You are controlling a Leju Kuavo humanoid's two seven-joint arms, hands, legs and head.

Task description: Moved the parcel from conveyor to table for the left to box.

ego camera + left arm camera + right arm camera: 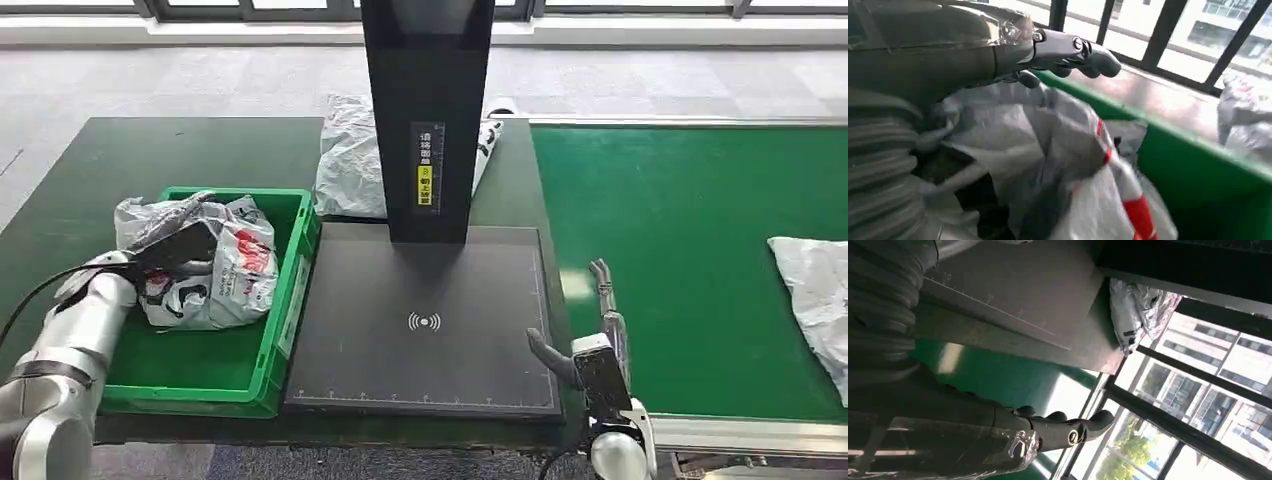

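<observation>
The left hand [175, 245] is moving, open, over a grey-and-white parcel [225, 270] lying inside the green crate [285, 300] at the left of the table [90, 170]. The parcel sits in the crate likely because boxing is the left hand's job. In the middle, the black scanning pad [420, 330] lies bare below its post, with another parcel [350, 160] behind. The right hand [590, 320] hangs with fingers spread and holding nothing at the edge of the green conveyor [680, 220], probably waiting for the next parcel [815, 290] at far right.
</observation>
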